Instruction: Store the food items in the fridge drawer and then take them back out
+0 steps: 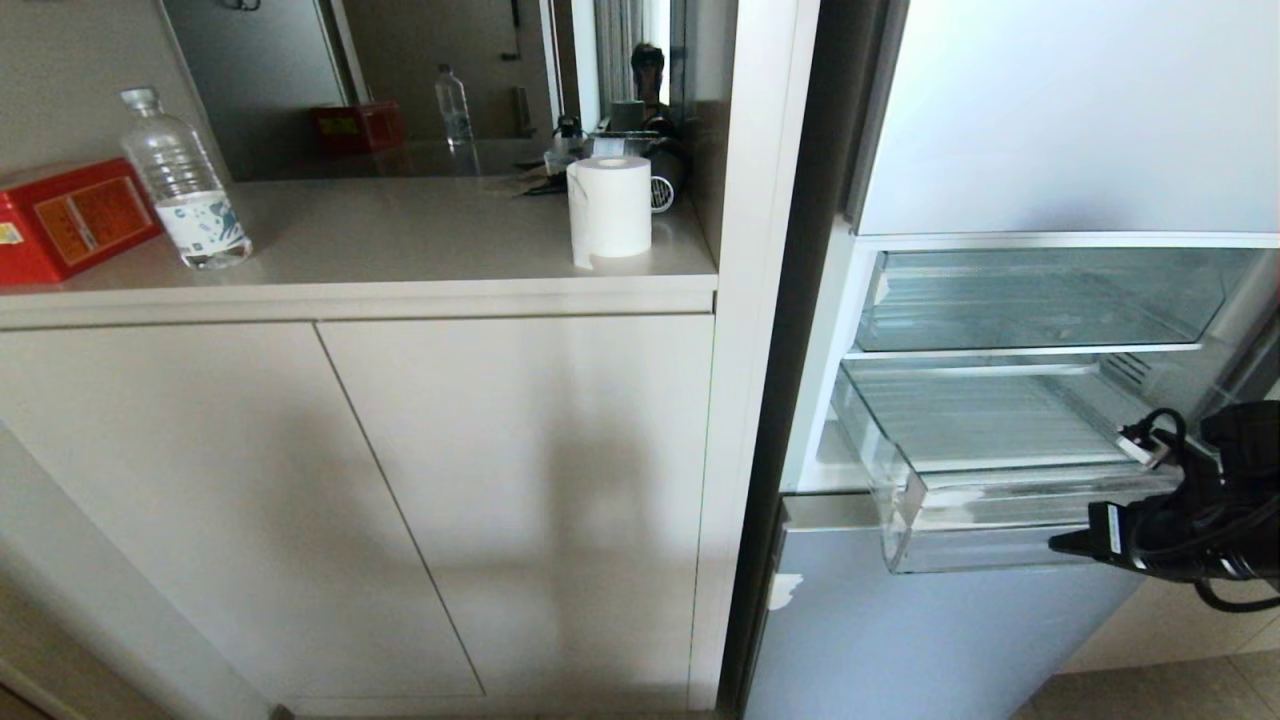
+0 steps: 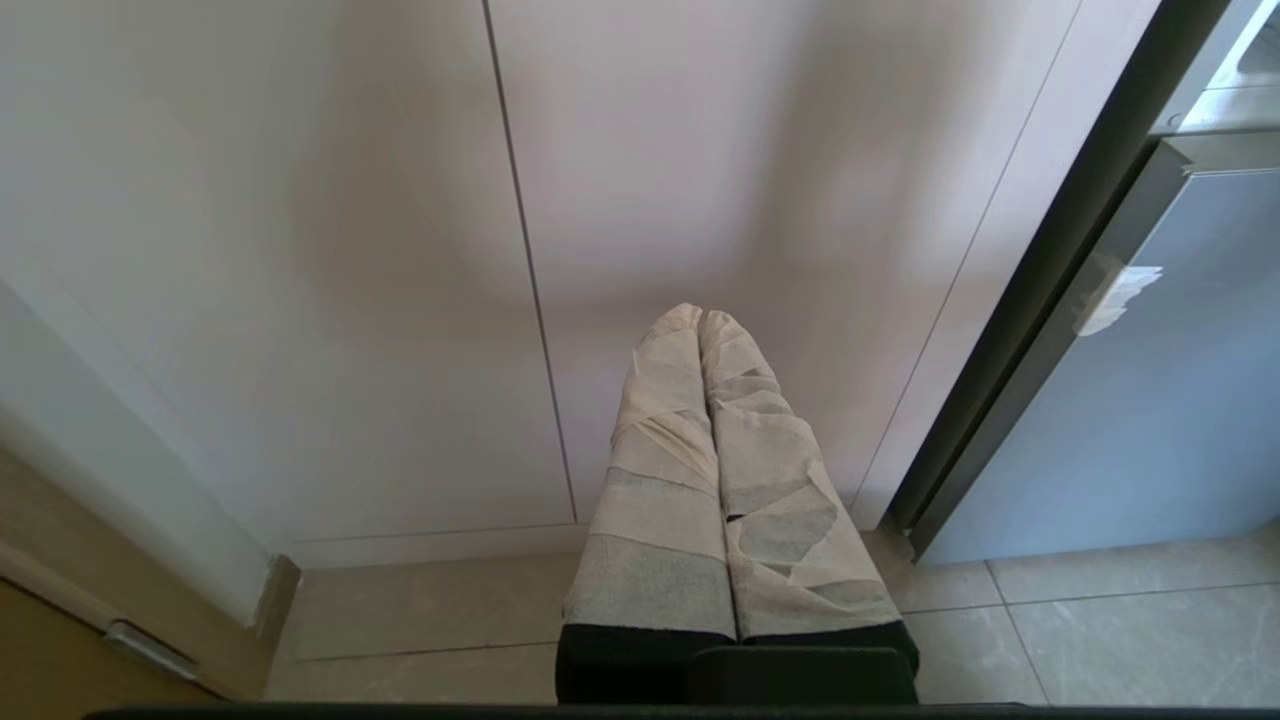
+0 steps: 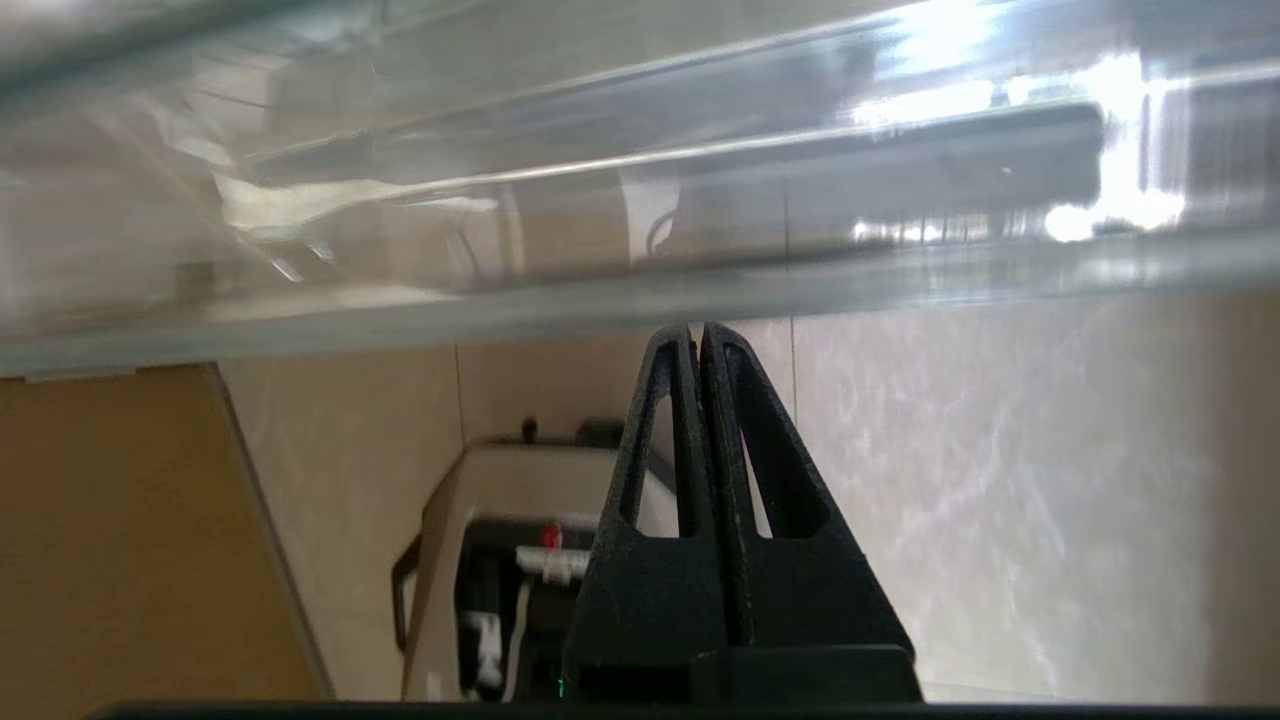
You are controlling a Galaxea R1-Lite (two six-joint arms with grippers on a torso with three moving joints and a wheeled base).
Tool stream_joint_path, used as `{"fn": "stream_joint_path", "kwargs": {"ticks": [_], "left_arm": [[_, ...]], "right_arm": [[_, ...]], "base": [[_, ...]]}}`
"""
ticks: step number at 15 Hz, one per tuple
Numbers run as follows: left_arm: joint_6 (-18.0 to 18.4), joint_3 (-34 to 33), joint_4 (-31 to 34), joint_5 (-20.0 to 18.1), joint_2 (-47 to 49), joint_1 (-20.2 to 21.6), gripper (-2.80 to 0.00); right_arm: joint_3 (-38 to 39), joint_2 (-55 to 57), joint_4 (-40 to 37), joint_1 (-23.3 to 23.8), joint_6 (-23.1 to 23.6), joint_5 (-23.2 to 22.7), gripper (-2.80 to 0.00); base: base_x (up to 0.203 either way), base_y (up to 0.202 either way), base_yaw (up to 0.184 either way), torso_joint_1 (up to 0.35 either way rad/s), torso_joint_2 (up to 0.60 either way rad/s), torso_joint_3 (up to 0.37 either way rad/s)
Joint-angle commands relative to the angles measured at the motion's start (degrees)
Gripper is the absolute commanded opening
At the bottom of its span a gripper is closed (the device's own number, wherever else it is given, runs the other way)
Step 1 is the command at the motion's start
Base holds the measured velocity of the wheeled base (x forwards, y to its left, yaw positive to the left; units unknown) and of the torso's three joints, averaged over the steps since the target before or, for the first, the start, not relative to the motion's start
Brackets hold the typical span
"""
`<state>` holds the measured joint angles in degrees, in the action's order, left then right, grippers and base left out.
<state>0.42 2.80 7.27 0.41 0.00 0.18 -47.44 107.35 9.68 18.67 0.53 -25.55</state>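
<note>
Right gripper (image 1: 1062, 543), clenched on nothing, sits just under the fridge drawer (image 1: 1000, 505) front lip; no food in sight. I'd hook that lip squarely and move the drawer straight, slowly.

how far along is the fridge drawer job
Done: the fridge drawer is pulled out, and it looks empty. In hand: the right gripper, jaws shut, is at the drawer's front lip. The left gripper is parked by the cabinet. Left: no food items are in view, so pushing the drawer closed remains.
</note>
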Motion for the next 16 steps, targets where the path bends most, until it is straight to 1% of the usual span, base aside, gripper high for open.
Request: {"fn": "stream_joint_path", "kwargs": {"ticks": [1, 5, 7, 9, 11, 12, 14, 15, 16], "left_arm": [[0.0, 0.0, 0.0, 0.0, 0.0, 0.0, -2.80], [0.0, 0.0, 0.0, 0.0, 0.0, 0.0, -2.80], [0.0, 0.0, 0.0, 0.0, 0.0, 0.0, -2.80], [0.0, 0.0, 0.1, 0.0, 0.0, 0.0, -2.80], [0.0, 0.0, 0.0, 0.0, 0.0, 0.0, -2.80], [0.0, 0.0, 0.0, 0.0, 0.0, 0.0, -2.80], [0.0, 0.0, 0.0, 0.0, 0.0, 0.0, -2.80], [0.0, 0.0, 0.0, 0.0, 0.0, 0.0, -2.80], [0.0, 0.0, 0.0, 0.0, 0.0, 0.0, -2.80]], "right_arm": [[-3.3, 6.0, 5.4, -1.5, -1.1, -0.1, -2.80], [-11.0, 9.5, 7.2, -3.5, -5.3, -0.1, -2.80], [-13.5, 11.5, 7.9, -5.4, -6.3, 0.1, -2.80], [-14.2, 12.8, 11.2, -7.3, -6.8, 0.3, -2.80], [-15.8, 14.5, 14.7, -9.0, -9.5, 0.8, -2.80], [-16.6, 15.7, 15.8, -9.9, -9.7, 2.9, -2.80], [-19.2, 18.9, 20.2, -12.0, -9.9, 9.6, -2.80], [-20.4, 20.0, 22.8, -12.8, -10.2, 11.6, -2.80], [-20.8, 20.2, 23.0, -12.9, -10.3, 11.8, -2.80]], "base": [[0.000, 0.000, 0.000, 0.000, 0.00, 0.000], [0.000, 0.000, 0.000, 0.000, 0.00, 0.000], [0.000, 0.000, 0.000, 0.000, 0.00, 0.000], [0.000, 0.000, 0.000, 0.000, 0.00, 0.000], [0.000, 0.000, 0.000, 0.000, 0.00, 0.000], [0.000, 0.000, 0.000, 0.000, 0.00, 0.000], [0.000, 0.000, 0.000, 0.000, 0.00, 0.000], [0.000, 0.000, 0.000, 0.000, 0.00, 0.000], [0.000, 0.000, 0.000, 0.000, 0.00, 0.000]]}}
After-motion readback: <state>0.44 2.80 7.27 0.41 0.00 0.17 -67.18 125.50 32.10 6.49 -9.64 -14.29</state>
